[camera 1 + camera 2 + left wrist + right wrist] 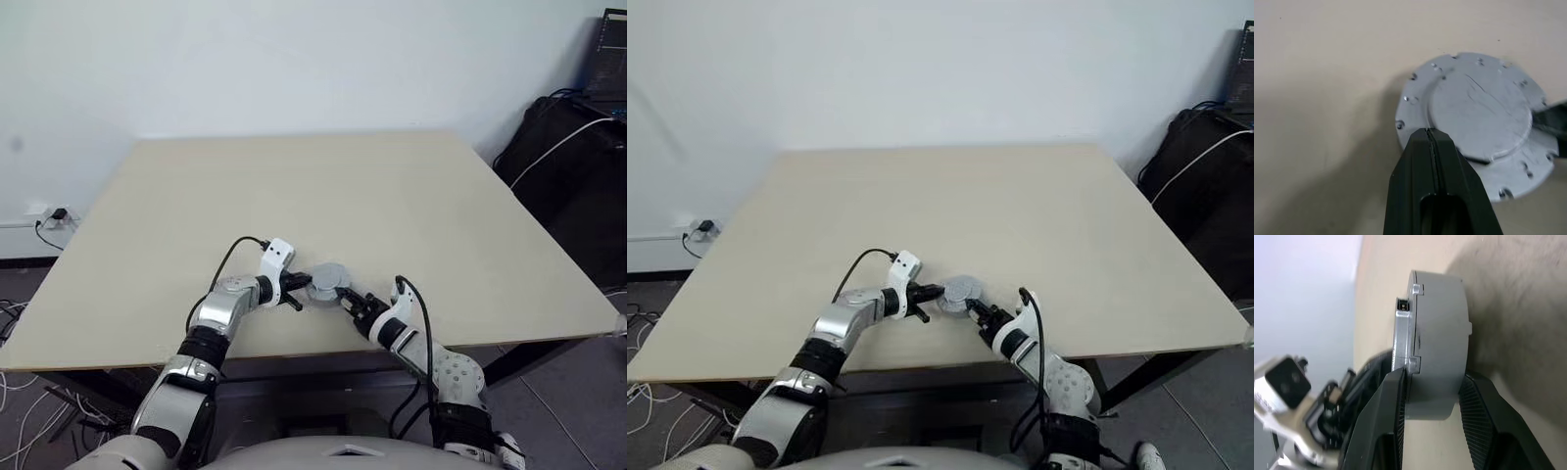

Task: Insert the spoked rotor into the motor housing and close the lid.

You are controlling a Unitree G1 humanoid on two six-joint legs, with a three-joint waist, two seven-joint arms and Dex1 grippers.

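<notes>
A round silver-grey motor housing (1442, 328) sits low over the table near its front edge, with the lid (1484, 117) lying flat on its top face. My right gripper (1432, 382) is shut on it, one black finger on the lid side and one on the underside. My left gripper (1429, 133) is shut, and its joined tips touch the lid's flange from the opposite side. In the left eye view the capped housing (328, 282) lies between the left gripper (304, 285) and the right gripper (346, 297). The spoked rotor is hidden.
The beige table (323, 186) stretches away beyond the grippers, its front edge (294, 348) close below them. A dark bag (578, 186) with a white cable stands off the table's right side. A wall socket (54, 215) with a cable is at the left.
</notes>
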